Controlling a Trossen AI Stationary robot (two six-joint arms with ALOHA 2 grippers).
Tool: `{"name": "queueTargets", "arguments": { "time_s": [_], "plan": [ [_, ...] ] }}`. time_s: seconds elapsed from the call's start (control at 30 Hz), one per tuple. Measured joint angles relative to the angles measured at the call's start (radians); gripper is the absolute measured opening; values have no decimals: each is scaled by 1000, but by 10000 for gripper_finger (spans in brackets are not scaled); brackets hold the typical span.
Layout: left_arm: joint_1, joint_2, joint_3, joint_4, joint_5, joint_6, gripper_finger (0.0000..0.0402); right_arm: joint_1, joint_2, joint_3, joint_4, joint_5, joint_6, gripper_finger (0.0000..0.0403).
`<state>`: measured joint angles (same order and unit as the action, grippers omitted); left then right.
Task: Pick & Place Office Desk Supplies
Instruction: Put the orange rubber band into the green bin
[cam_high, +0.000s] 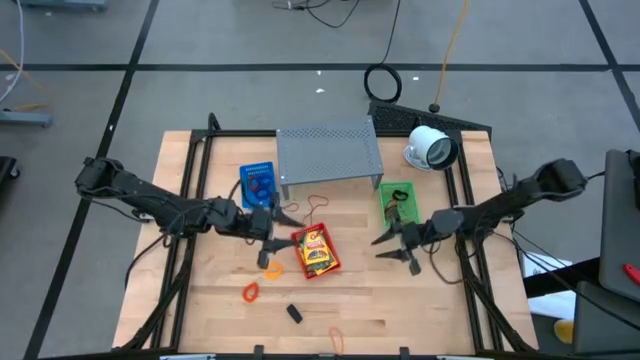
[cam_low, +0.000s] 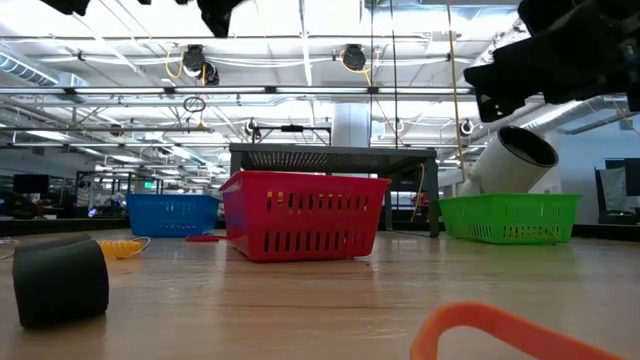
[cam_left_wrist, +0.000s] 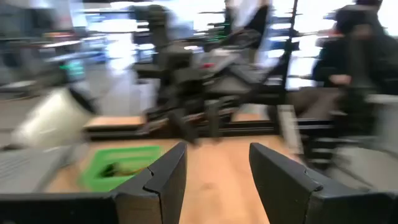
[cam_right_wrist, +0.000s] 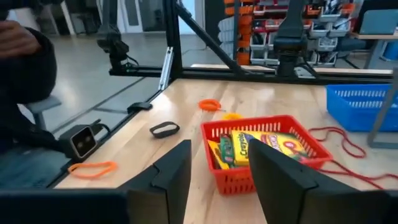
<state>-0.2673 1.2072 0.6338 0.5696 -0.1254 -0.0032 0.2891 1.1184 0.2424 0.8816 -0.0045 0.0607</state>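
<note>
Yellow crayon packets (cam_high: 317, 252) lie in a red basket (cam_high: 330, 266) at mid-table, in front of a grey shelf (cam_high: 328, 151). An orange loop (cam_high: 250, 292) and a black clip (cam_high: 294, 313) sit nearer the front edge. The left gripper (cam_high: 270, 226), fingers apart and empty, hangs beside the red basket, by a blue basket (cam_high: 257, 180). The right gripper (cam_high: 392, 247), fingers spread and empty, hovers in front of a green basket (cam_high: 397, 196).

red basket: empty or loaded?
Loaded. The red basket holds yellow crayon packets lying flat inside, seen in the right wrist view and from above.
</note>
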Motion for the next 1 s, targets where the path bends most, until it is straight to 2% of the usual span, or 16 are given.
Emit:
{"name": "queueTargets", "arguments": {
  "time_s": [0.07, 0.13, 0.23, 0.33, 0.53, 0.63, 0.73, 0.87, 1.0],
  "plan": [
    [-2, 0, 0, 4, 94, 6, 184, 8, 76, 38, 32, 3, -11, 145],
    [-6, 4, 0, -7, 142, 9, 184, 10, 153, 93, 34, -5, -16, 143],
    [-32, 5, 0, -56, 150, -3, 184, 42, 269, 179, 25, -51, -3, 142],
    [-82, 12, 0, -130, 152, -18, 184, 106, 391, 273, 4, -50, 2, 144],
    [-174, 52, 0, -184, 52, -60, 184, 191, 561, 406, -1, -17, -19, 143],
    [-211, 83, 0, -249, -15, -152, 184, 199, 591, 431, -36, 0, -24, 138],
    [-230, 112, 0, -257, -66, -183, 184, 198, 598, 464, -157, -4, 36, 136],
    [-222, 131, 0, -261, -67, -183, 184, 222, 611, 538, -332, -4, 131, 136],
    [-204, 131, 0, -260, -68, -184, 184, 289, 662, 605, -385, 78, 90, 136]
  ]
}}
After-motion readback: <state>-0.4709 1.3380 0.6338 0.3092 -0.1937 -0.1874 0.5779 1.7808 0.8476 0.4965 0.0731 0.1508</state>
